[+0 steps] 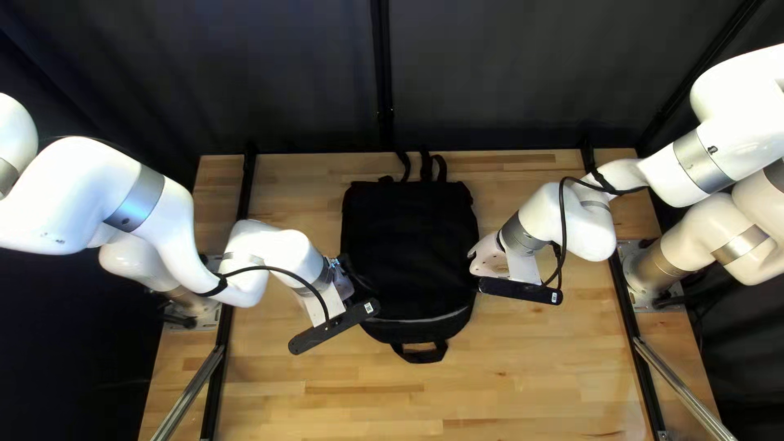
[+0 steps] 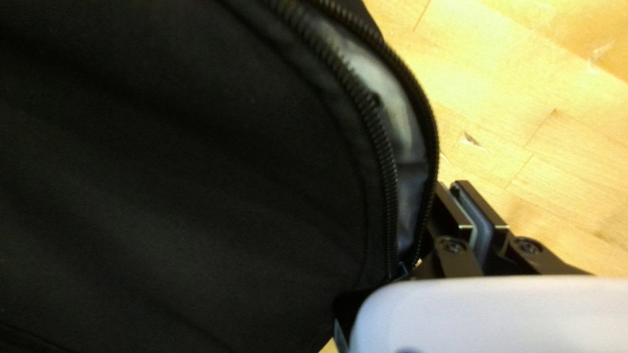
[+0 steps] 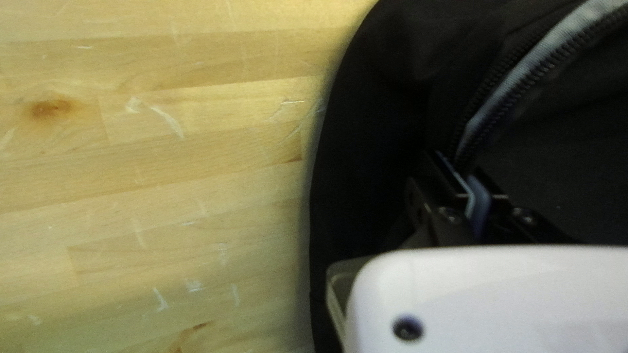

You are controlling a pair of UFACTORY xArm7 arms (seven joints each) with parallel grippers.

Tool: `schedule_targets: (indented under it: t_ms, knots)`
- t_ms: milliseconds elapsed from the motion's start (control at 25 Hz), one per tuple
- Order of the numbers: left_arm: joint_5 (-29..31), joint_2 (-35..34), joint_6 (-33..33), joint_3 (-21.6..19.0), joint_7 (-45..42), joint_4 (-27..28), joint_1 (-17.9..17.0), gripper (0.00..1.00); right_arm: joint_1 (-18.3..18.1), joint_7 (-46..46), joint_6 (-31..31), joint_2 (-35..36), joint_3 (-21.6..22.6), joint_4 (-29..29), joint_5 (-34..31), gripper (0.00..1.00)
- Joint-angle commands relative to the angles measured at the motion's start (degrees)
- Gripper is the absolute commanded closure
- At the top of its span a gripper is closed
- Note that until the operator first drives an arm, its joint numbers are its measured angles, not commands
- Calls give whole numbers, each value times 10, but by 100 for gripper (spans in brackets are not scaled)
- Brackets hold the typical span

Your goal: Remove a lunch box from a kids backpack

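A black backpack (image 1: 408, 245) lies on the table between my arms, its straps toward the far edge. My left gripper (image 1: 338, 276) is at its left side, my right gripper (image 1: 482, 263) at its right side. The left wrist view shows the backpack (image 2: 196, 163) with its zipper parted in a curve over grey lining (image 2: 386, 85); my left gripper (image 2: 456, 186) is shut beside the zipper's outer edge. In the right wrist view, my right gripper (image 3: 458, 165) is shut at the lower end of the zipper's grey strip (image 3: 510, 88). No lunch box shows.
Bare wooden table (image 1: 327, 400) extends in front of the backpack, whose top handle (image 1: 422, 354) points toward the near edge. Black rails run along both table sides, and a dark curtain (image 1: 506, 73) hangs behind the far edge.
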Motion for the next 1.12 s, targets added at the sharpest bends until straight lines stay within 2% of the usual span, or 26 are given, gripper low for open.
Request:
schedule_targets:
  t_ms: [40,80,280,440,600,880,1120]
  knots:
    - [-5,-3,3,1,-2,1,-1,9,-4,5,3,-3,2,0,-8,100]
    - [-5,-3,4,-1,-6,2,-2,0,-4,6,3,-3,2,0,-9,100]
    - [28,-7,42,-57,-100,37,-4,0,-5,9,2,-2,3,2,-11,100]
    - [89,18,63,-121,-223,83,-2,0,-4,10,-2,2,4,3,-10,100]
    - [153,56,71,-154,-311,125,2,0,-1,12,-8,7,6,5,-7,100]
    - [184,61,130,-177,-355,173,-2,0,-6,31,-12,6,12,4,-21,100]
    - [217,66,178,-182,-378,211,8,0,0,22,-21,16,10,9,-6,100]
